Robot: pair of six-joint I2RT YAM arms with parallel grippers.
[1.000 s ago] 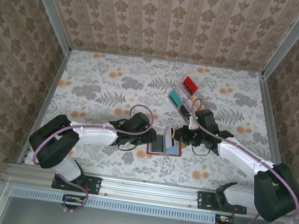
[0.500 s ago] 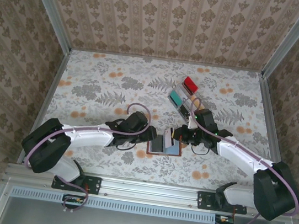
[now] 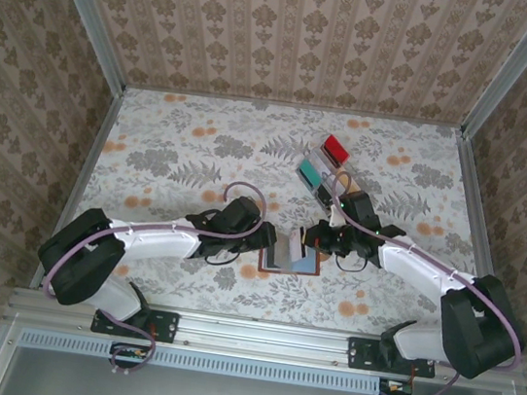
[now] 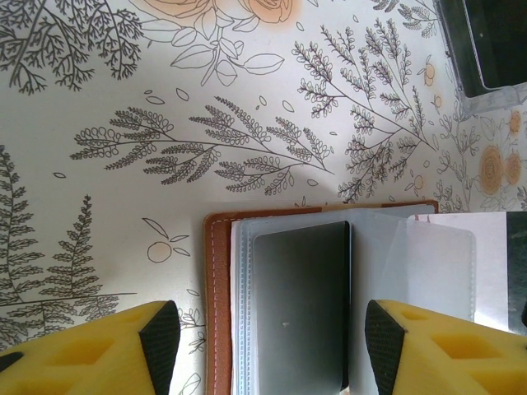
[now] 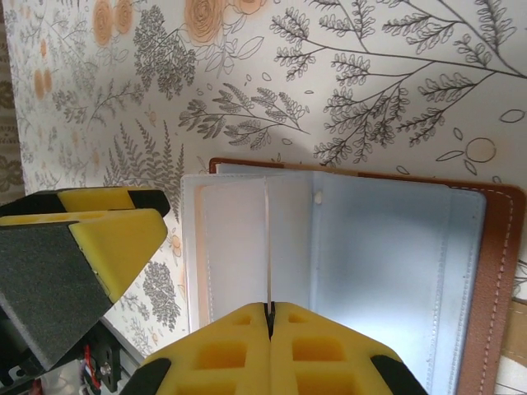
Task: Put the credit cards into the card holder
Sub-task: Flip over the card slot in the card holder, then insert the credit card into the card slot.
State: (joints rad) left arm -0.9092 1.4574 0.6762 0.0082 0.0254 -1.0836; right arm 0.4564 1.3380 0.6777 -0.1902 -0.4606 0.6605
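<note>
Cream floral surface (image 3: 173, 145), with all the action at its near middle. A clear rack (image 3: 318, 169) of coloured pieces sits further back and plays no part here.

The brown card holder (image 3: 289, 260) lies open and flat between the two arms, sleeve pages up. Its brown edge is on the left in the left wrist view and on the right in the right wrist view, so the arms face it from opposite sides.

Left end effector (image 4: 272, 341): released, jaws spread and nothing gripped. One pad hangs over bare surface just outside the brown edge, the other over the clear sleeve pages.

Right end effector (image 5: 270, 325): clenched on a thin leaf (image 5: 267, 239) that stands upright, seen edge-on. It reads as a sleeve page lifted off the stack rather than a card, but I can't be sure.

A dark grey card (image 4: 300, 304) sits in the sleeve directly ahead of the left jaws and centred between them. Its long axis runs along the left arm's approach line, and its far short edge is just inside the sleeve mouth. It looks seated or close to it.

The key relation is that the pocket opens along that same axis. My read is that the right arm keeps the page lifted while the left arm, free and just as near, does any pushing or fetching.
</note>
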